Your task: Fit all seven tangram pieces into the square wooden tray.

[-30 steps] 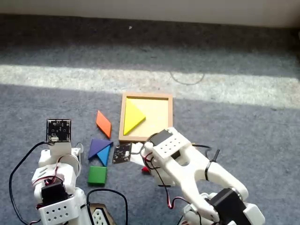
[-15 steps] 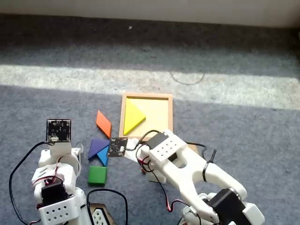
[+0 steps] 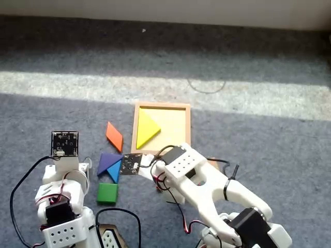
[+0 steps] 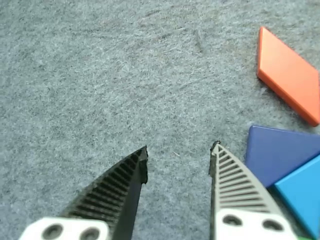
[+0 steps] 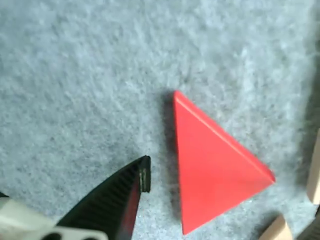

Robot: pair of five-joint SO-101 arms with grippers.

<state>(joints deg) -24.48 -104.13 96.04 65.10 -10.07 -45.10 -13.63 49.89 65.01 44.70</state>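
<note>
Grey carpeted counter | left tool (image 4: 178, 150) part open, empty, beside purple triangle (image 4: 280, 152) | right tool (image 5: 225, 197) gaping around red triangle (image 5: 210, 165), near wooden tray (image 3: 136, 129) | advice: centre across triangle, lower, pinch flat edges squarely.

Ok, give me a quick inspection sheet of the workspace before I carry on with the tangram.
Surface: grey carpet, sunlit band across the far part.
Job's things: square wooden tray holds the yellow triangle; orange parallelogram, purple triangle, blue triangle, green square and red triangle lie outside it.
Clutter: nothing seen.
Grippers: left gripper open over bare carpet; right gripper open, one finger beside the red triangle.
Cables: black lead loops by the left arm; thin loose wire beyond the tray.
Surroundings: pale wall at the far edge.
</note>
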